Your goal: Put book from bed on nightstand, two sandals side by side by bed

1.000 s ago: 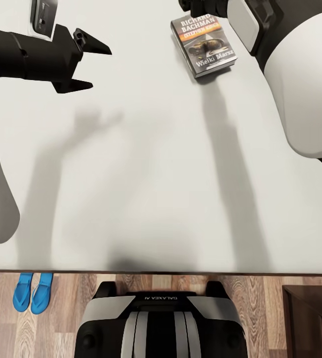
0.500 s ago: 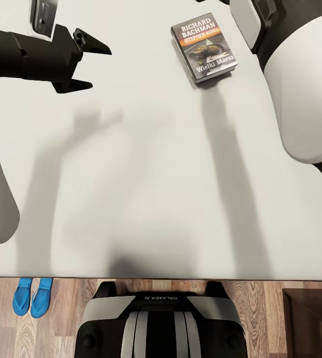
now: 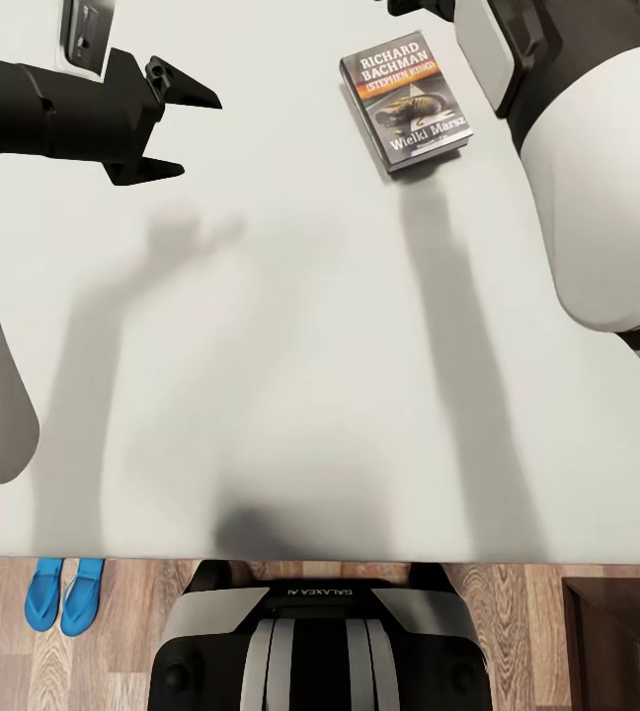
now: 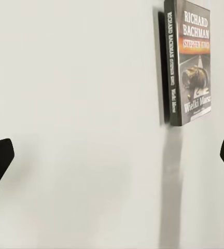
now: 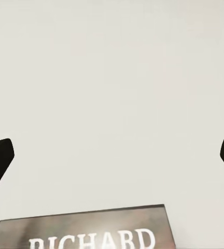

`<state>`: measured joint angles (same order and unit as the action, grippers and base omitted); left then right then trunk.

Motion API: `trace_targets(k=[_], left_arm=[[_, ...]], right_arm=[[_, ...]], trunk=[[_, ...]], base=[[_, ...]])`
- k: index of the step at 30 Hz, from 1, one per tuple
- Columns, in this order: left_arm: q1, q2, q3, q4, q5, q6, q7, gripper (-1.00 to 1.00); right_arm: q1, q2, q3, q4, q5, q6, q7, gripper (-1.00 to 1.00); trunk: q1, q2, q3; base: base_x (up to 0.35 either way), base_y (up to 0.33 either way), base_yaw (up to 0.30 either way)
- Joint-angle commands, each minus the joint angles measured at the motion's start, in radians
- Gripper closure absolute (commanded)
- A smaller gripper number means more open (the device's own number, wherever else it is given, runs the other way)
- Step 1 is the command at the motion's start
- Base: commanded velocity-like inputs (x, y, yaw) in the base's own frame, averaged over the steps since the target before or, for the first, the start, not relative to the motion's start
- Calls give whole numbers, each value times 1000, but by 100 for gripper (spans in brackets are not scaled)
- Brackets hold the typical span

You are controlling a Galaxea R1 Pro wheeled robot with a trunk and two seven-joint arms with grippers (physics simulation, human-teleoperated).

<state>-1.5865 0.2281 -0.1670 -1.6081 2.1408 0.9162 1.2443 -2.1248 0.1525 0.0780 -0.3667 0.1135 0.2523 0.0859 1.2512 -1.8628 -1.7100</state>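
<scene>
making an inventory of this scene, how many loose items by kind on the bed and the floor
book: 1, lying flat on the bed
blue sandals: 2, side by side on the floor beside the bed
total: 3

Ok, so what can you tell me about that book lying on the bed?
The book is fairly thick, dark-covered, with white lettering "Richard Bachman", an orange band, a greyish picture and the title "Wielki Marsz". It lies flat, closed and face up on the off-white bed, turned slightly askew. Nothing grips it; both grippers are off it.
</scene>
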Motion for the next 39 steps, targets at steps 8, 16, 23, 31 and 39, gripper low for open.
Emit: trace_targets(k=[8, 16, 23, 31, 39], left_arm=[[0, 1, 0, 0, 8, 4, 10, -100], [0, 0, -2, -1, 10, 6, 11, -100], [1, 0, -2, -1, 9, 5, 11, -100], [2, 0, -2, -1, 10, 5, 11, -100], [6, 1, -2, -1, 10, 6, 11, -100]], right_arm=[[8, 0, 0, 0, 10, 4, 8, -100], [25, 0, -2, 5, 9, 3, 10, -100], [29, 0, -2, 48, 7, -4, 12, -100], [30, 1, -3, 98, 6, -38, 13, -100], [30, 1, -4, 118, 6, -48, 11, -100]], trunk=[[0, 0, 0], [0, 0, 0], [0, 0, 0], [0, 0, 0], [0, 0, 0]], base=[[4, 0, 0], [19, 0, 0], [6, 0, 0], [2, 0, 0], [0, 0, 0]])
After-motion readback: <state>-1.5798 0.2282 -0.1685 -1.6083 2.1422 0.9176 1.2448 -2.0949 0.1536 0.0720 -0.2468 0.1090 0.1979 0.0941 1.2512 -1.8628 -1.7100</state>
